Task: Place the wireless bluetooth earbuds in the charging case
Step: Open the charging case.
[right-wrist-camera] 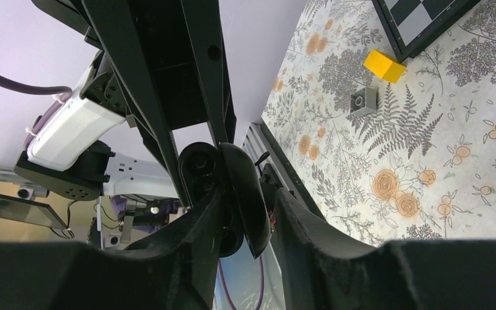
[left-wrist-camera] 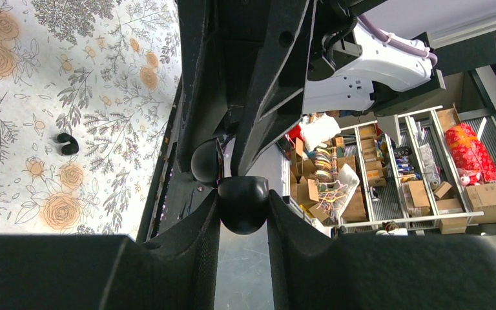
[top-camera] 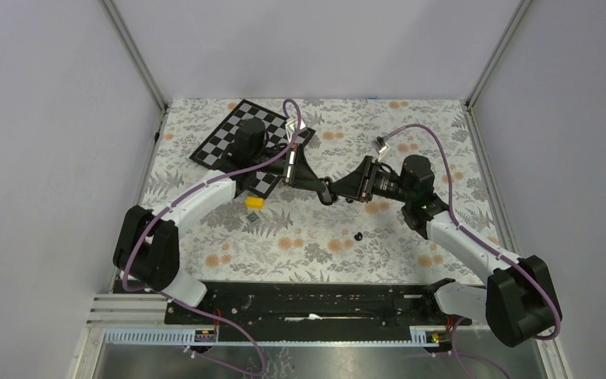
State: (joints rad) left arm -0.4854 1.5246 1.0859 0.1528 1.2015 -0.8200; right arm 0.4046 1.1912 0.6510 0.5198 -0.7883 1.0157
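Case (right-wrist-camera: 244, 177) held mid-air, left tool (left-wrist-camera: 243, 216) closed snug on it, right tool still part open. Mismatched pull could pop it loose. Black earbud (top-camera: 358, 235) lies on desk (top-camera: 284, 245), their 5 o'clock.

The top camera looks steeply down from above the near edge over the whole floral-printed table cover (top-camera: 323, 253), while both wrist cameras, rolled sideways, sit close behind the left arm's black fingers (left-wrist-camera: 187, 248) and the right arm's black fingers (right-wrist-camera: 187, 248), facing each other across the glossy black rounded charging case (left-wrist-camera: 243, 205).
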